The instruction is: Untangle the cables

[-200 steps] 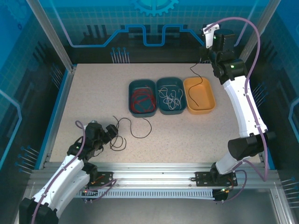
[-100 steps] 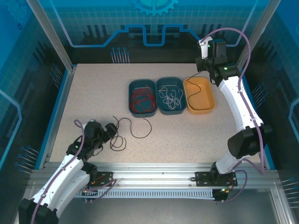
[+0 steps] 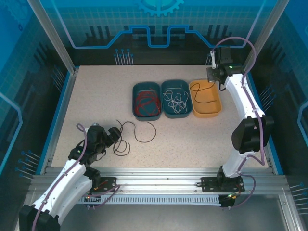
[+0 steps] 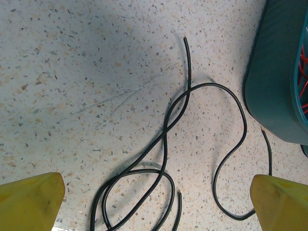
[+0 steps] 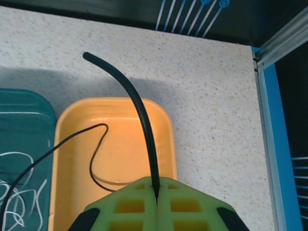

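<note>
Cable (image 5: 144, 126) pinched in right jaws over orange tray (image 5: 166, 126) rim | left jaws spread above cables (image 4: 166, 139)

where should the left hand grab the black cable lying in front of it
Take the black cable on the straight stretch just below its free end, coming straight down with the open left hand straddling it. There it lies flat and alone on the table, clear of the crossing and loops nearer the hand.
</note>
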